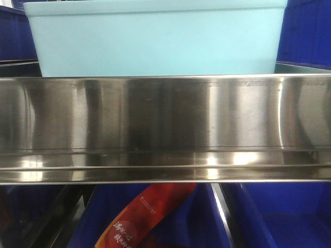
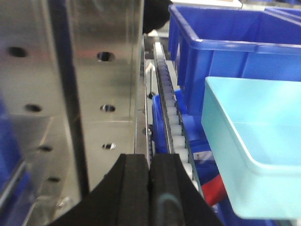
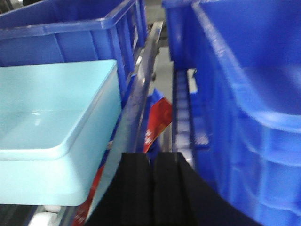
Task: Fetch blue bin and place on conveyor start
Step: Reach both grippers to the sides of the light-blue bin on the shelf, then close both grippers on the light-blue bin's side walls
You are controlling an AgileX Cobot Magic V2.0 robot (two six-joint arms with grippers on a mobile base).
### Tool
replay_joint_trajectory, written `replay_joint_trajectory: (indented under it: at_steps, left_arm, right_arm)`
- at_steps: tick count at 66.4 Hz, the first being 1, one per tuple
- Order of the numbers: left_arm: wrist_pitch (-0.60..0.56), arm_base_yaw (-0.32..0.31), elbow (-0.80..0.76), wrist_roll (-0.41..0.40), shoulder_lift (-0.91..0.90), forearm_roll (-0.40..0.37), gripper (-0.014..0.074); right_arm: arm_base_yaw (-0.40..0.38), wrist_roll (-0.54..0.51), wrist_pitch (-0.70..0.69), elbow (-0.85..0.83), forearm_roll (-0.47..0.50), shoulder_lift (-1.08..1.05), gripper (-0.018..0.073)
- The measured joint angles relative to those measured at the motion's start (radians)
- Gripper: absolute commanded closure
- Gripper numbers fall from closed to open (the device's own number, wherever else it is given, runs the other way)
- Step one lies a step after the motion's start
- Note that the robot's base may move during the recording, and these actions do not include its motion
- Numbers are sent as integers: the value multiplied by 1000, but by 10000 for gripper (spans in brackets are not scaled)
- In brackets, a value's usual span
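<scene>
The blue bin [image 1: 155,39], a pale cyan tub with plain walls, sits on the shelf behind the stainless-steel rail [image 1: 165,124]. It lies at the right of the left wrist view, blue bin [image 2: 254,141], and at the left of the right wrist view, blue bin [image 3: 51,127]. My left gripper [image 2: 150,162] is shut with nothing between its black fingers, left of the bin and apart from it. My right gripper [image 3: 153,160] is also shut and empty, right of the bin. The conveyor start is out of view.
Dark blue ribbed crates [image 2: 221,52] [image 3: 249,108] stand behind and beside the bin. A perforated steel upright [image 2: 70,94] rises close at my left. White roller tracks [image 2: 171,113] run along the shelf. A red packet [image 1: 145,217] lies in a lower crate.
</scene>
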Motion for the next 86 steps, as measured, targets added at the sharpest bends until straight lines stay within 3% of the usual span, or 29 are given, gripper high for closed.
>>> replay_joint_trajectory:
  at_steps: [9, 18, 27, 37, 41, 60, 76, 86]
  left_arm:
    - [-18, -4, -33, 10, 92, -100, 707]
    - [-7, -87, -116, 59, 210, -128, 707]
    - [51, -199, -225, 9, 356, -33, 707]
    - [189, -298, -411, -169, 554, 154, 707]
    - [248, -319, -502, -219, 632, 206, 707]
    - [528, -340, -889, -288, 939, 259, 707]
    - [581, -342, -1010, -318, 1038, 264, 707]
    - [595, -342, -1014, -322, 1045, 267, 703]
  right_arm:
    - [3, 0, 60, -57, 32, 94, 721]
    - [58, -6, 147, -180, 28, 225, 709]
    - [137, 44, 167, -305, -51, 366, 709]
    - [220, 250, 246, -472, -238, 550, 709]
    - [241, 302, 288, -537, -271, 611, 709]
    - [271, 422, 521, -870, -307, 891, 709]
    - [292, 431, 676, -1081, -326, 1057, 709]
    - [328, 448, 727, -1131, -402, 1099, 711]
